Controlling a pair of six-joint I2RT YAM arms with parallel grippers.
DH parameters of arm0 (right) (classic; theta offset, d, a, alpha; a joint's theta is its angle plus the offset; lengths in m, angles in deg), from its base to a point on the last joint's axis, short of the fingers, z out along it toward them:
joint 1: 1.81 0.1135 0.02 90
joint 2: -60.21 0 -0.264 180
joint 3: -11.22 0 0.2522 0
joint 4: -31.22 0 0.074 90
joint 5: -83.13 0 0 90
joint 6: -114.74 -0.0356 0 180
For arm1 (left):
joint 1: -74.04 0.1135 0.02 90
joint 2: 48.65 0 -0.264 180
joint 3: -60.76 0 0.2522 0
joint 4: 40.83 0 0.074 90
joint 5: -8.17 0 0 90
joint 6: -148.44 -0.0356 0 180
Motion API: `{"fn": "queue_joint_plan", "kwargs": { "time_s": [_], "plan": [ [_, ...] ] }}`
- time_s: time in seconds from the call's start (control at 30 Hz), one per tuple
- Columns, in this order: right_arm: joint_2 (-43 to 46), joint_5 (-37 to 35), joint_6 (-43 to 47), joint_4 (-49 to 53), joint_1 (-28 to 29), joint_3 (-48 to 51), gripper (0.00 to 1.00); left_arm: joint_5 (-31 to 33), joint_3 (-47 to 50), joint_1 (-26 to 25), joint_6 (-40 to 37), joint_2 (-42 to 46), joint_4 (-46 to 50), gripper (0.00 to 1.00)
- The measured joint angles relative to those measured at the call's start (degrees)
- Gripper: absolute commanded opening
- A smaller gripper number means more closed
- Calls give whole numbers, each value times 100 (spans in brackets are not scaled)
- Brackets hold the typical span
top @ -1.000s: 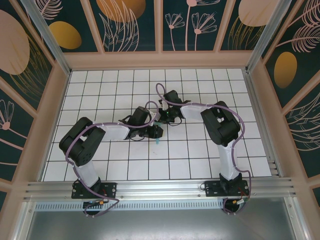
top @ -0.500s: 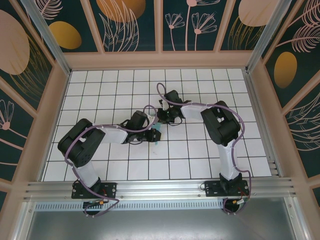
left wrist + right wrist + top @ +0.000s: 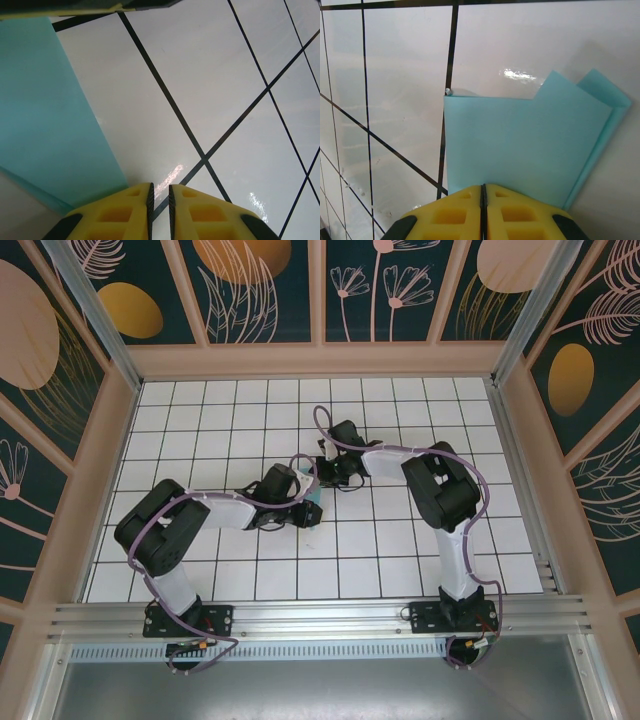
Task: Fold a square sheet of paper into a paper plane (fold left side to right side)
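The square sheet of paper [image 3: 520, 140] is turquoise and lies folded on the white tiles, with a doubled edge on its right and a notched far edge. My right gripper [image 3: 482, 189] is shut, its tips over the sheet's near edge; I cannot tell whether any paper is pinched. In the left wrist view the paper [image 3: 45, 115] lies flat to the left of my left gripper [image 3: 159, 192]. Its jaws stand a narrow slit apart with nothing between them, over a black grid line. From above, a small strip of paper [image 3: 313, 512] shows between the left gripper [image 3: 303, 506] and the right gripper [image 3: 323, 478].
The table [image 3: 400, 560] is a white tiled surface with black grid lines, walled by wooden frame panels [image 3: 320, 360] at the back and sides. Both arms reach toward the middle, with purple cables looping over them. A metal rail [image 3: 320, 615] runs along the near edge.
The left arm has stretched out lower and its gripper has shifted slightly toward the near edge of the table, so a bit more turquoise shows beside it. The right arm has stayed put.
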Motion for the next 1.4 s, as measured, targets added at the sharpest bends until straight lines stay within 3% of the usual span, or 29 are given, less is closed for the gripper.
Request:
{"fn": "queue_joint_plan", "kwargs": {
  "time_s": [0.53,0.7,0.93,1.1,1.4],
  "plan": [
    [-39,70,0,20,-11,-44,11,-249,254,-157,63,802,400,23],
    [-44,70,0,20,-11,-52,11,-46,254,-151,326,1189,492,27],
    [-44,72,0,22,-11,-52,11,55,415,625,1056,1567,323,31],
    [-44,81,0,20,-11,-52,11,-168,407,850,1325,1475,149,30],
    [-44,85,0,20,-17,-52,11,-778,-101,850,1578,402,-354,27]
  ]
}}
